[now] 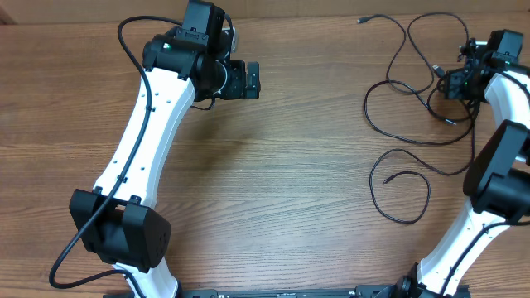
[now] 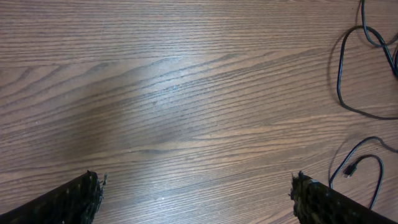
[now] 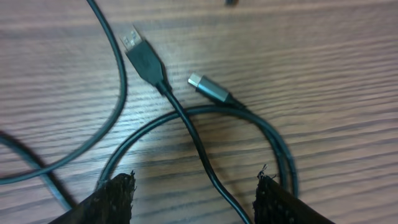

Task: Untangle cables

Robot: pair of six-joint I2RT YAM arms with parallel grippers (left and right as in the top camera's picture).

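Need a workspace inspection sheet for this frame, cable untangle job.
Surface: wood-grain table.
Job's things: thin black cables lie in loose crossing loops on the right side. A USB-A plug and a smaller plug lie close together, not touching.
Clutter: nothing seen.
Grippers: left gripper open over bare wood. Right gripper open, its fingers either side of a cable strand.
Cables: thicker arm wires loop off the left arm.
Surroundings: nothing seen.
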